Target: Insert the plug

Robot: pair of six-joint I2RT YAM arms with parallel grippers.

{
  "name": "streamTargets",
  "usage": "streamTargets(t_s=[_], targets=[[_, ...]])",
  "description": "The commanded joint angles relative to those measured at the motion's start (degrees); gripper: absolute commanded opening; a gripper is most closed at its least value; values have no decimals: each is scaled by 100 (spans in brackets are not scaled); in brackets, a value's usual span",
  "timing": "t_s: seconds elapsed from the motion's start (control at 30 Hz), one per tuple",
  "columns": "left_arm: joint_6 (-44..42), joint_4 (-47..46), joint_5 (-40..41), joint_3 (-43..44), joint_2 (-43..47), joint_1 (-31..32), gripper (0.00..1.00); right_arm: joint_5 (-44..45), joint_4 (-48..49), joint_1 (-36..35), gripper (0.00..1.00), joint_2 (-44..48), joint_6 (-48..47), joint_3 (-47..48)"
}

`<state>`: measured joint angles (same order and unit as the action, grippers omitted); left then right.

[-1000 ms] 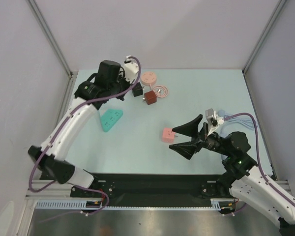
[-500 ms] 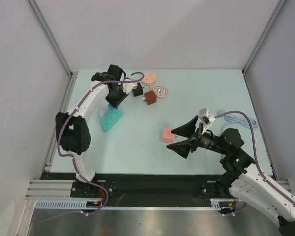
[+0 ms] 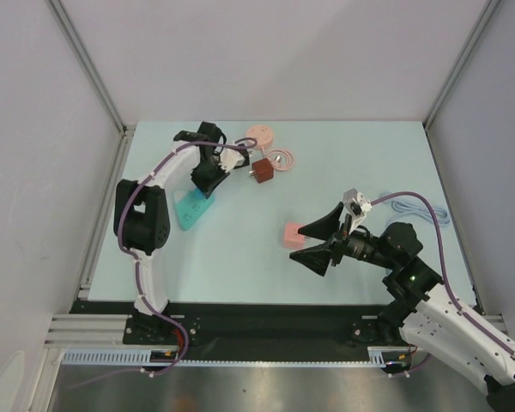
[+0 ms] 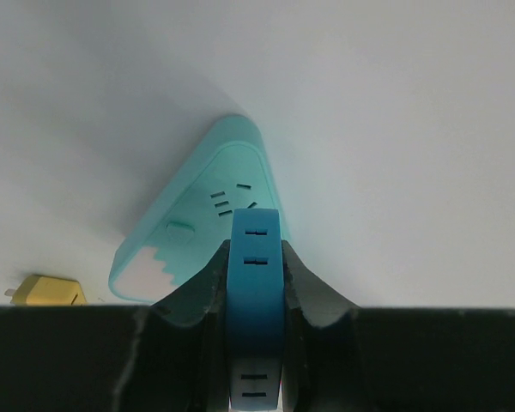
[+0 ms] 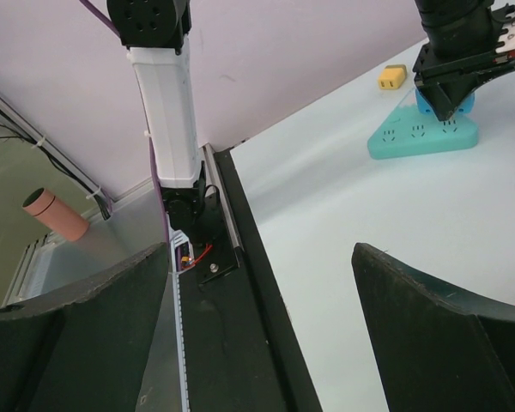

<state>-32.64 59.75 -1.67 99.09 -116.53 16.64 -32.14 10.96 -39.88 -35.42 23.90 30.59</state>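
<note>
My left gripper (image 3: 208, 181) is shut on a blue plug (image 4: 255, 283), gripped between both black fingers. It hangs just above the far end of the teal triangular power strip (image 4: 208, 221), near its slots. The same strip (image 3: 191, 209) lies on the table's left side, and the right wrist view shows the strip (image 5: 421, 137) with the left gripper (image 5: 451, 93) pointing down at it. My right gripper (image 3: 302, 245) is open, and its fingertips are held high, clear of a pink cube plug (image 3: 292, 235) mid-table. In its own view the right gripper (image 5: 262, 249) holds nothing.
A black plug (image 3: 240, 157), a dark red plug (image 3: 262, 170), a pink round adapter (image 3: 260, 135) and a coiled pink cable (image 3: 282, 160) lie at the back. A yellow plug (image 4: 47, 292) sits beside the strip. A pale blue cable (image 3: 416, 210) lies at the right.
The left arm swung from high at the back left down over the teal strip's far end, still holding the blue plug. The right gripper dipped slightly and stayed open.
</note>
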Motion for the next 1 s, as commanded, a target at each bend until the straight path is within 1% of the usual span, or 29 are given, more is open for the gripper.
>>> streamTargets(t_s=[0.0,0.17,0.4,0.43,0.47,0.7,0.97], targets=[[-172,-130,88,102,8,-91,0,-12,64,24,94,61,-70,175],[-190,-174,158,-12,-115,-126,0,6,29,24,94,61,-96,184],[-225,-490,158,-267,-80,-249,0,-12,38,33,94,70,-114,211],[-225,-516,359,-293,-72,-258,0,-12,38,33,94,70,-122,211],[-242,-543,378,-320,-80,-267,0,-3,38,33,94,79,-114,211],[-199,-877,229,-513,51,-320,0,-12,38,33,94,53,-122,193],[-129,-868,238,-443,42,-320,0,-3,73,33,94,0,-114,184]])
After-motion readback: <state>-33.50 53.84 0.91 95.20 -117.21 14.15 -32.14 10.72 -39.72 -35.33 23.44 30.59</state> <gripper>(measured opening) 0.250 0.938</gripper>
